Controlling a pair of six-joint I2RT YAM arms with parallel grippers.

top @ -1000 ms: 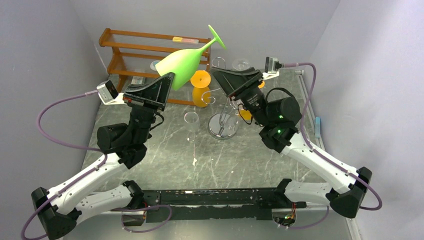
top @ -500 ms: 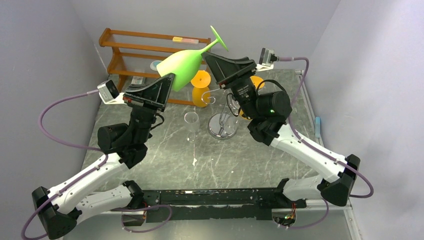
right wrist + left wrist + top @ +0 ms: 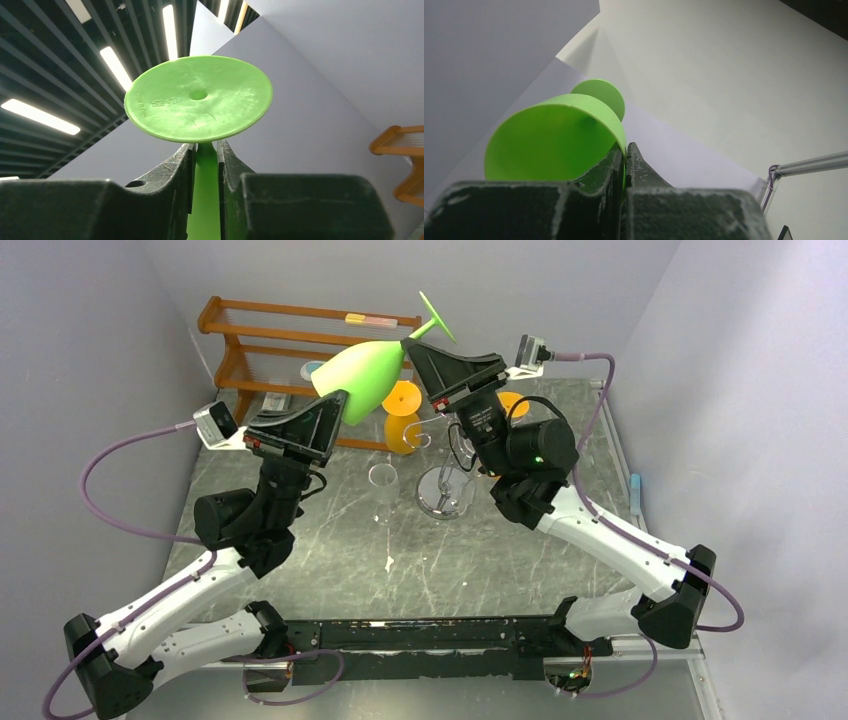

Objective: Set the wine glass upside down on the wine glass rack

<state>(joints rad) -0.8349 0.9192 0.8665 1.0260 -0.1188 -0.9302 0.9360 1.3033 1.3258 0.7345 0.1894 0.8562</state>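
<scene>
Soft, even light from above fills the top view, leaving only faint shadows on the grey marbled bench. Bright ceiling strip lights glare in the right wrist view, where the lime-green plastic wine glass is sharp. The left wrist's black fingers, close to the lens, look soft.

Left hand grips the green wine glass at its rim, right hand at its stem.

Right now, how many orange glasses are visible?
2: one orange glass upside down left of the wine glass rack; another orange glass peeking from behind the right arm. More may be hidden.
</scene>
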